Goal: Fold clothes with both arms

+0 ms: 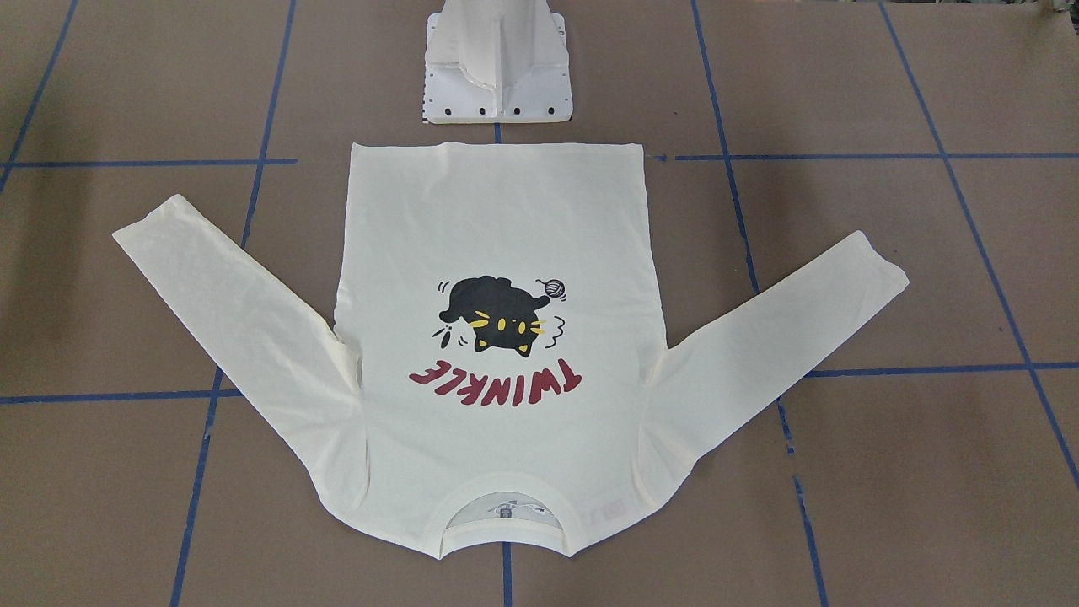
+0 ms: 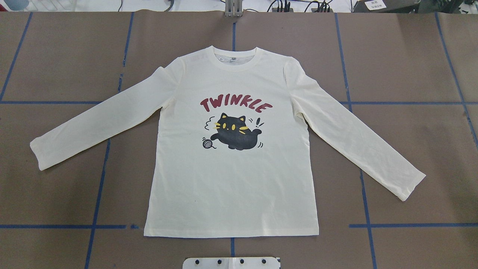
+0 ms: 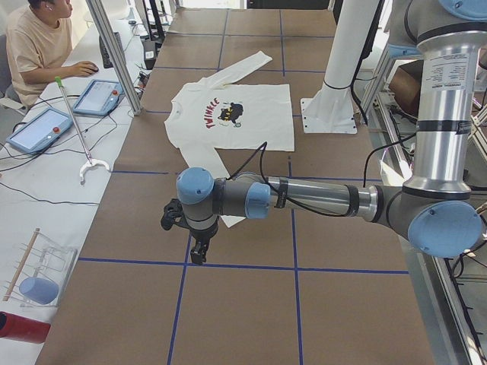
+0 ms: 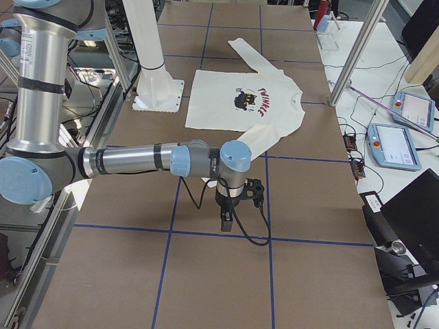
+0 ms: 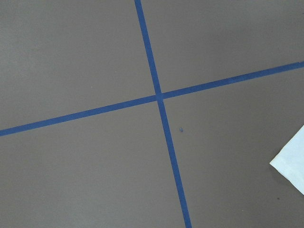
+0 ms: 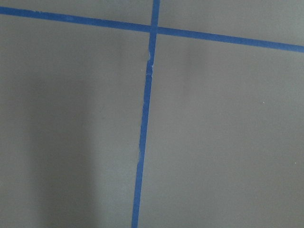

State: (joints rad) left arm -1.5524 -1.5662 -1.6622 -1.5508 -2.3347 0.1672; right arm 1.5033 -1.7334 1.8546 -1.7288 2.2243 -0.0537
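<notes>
- The cream long-sleeved shirt (image 2: 231, 186) lies flat on the brown worktop (image 2: 56, 56), print side up. A black cat and dark red "TWINKLE" lettering show on the chest.
- Both sleeves are spread wide and slant away from the body. The hem is the edge nearest the white pedestal (image 1: 497, 67), and the collar is the edge farthest from it.
- The left arm (image 3: 319, 198) stretches out level over the worktop. The left fingers (image 3: 199, 255) point straight down above a crossing of blue tape lines (image 5: 159, 97).
- From the left fingers, the shirt lies off to one side. Its closest part is a sleeve cuff (image 5: 292, 161), near them but apart, which shows as a pale corner at the edge of the left wrist view.
- The left fingers are released.
- The right arm (image 4: 137, 161) reaches out level at the other end of the worktop, with the right fingers (image 4: 226, 221) hanging downward above the surface.
- The other sleeve ends near the right fingers, on the side towards the shirt's body, and does not touch them.
- Whether the right fingers are released or clenched cannot be told.
- A person (image 3: 38, 46) sits at a desk beside the worktop.
</notes>
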